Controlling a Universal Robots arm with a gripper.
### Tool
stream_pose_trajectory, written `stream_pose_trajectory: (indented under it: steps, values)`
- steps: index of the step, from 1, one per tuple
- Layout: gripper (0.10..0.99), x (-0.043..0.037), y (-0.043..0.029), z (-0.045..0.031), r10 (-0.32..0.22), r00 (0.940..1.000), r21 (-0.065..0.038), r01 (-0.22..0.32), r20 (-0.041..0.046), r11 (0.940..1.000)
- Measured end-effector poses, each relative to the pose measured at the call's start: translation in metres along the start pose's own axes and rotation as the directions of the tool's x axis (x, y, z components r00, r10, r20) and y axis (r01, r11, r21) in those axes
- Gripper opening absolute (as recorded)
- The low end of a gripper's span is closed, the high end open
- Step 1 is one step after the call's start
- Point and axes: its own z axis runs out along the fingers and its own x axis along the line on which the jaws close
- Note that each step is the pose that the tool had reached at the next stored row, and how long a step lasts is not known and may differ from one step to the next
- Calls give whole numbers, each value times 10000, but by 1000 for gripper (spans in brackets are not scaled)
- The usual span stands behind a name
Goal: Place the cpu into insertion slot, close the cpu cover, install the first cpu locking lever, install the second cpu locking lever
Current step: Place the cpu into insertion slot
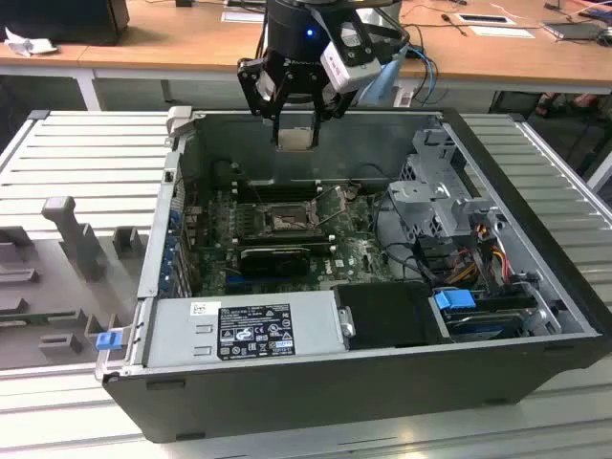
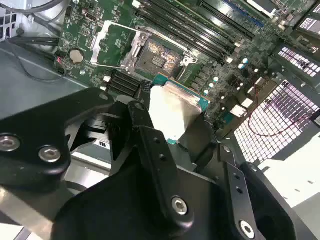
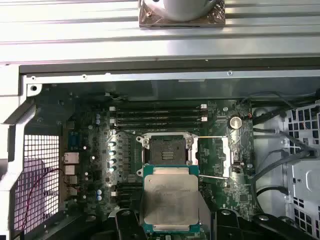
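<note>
Fingers pinching the cpu, hovering above the uncovered insertion slot

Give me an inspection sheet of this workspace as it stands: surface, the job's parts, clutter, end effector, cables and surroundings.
Surface: ribbed metal table carrying an open computer case.
Job's things: cpu held in the air above the board; insertion slot empty; cpu cover open, to one side of the slot.
Clutter: grey moulded fixture on the table, at the exterior view's left.
End effector: end effector shut on the cpu, over the case.
Cables: coloured wires inside the case, at the exterior view's right.
Surroundings: wooden desk behind the table.
</note>
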Motion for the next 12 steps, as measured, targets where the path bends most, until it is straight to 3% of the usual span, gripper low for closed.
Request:
stream_pose_trajectory:
  steps: [12]
  values:
    - [525, 0, 0, 0, 617, 9981, -11, -616, 55, 9981]
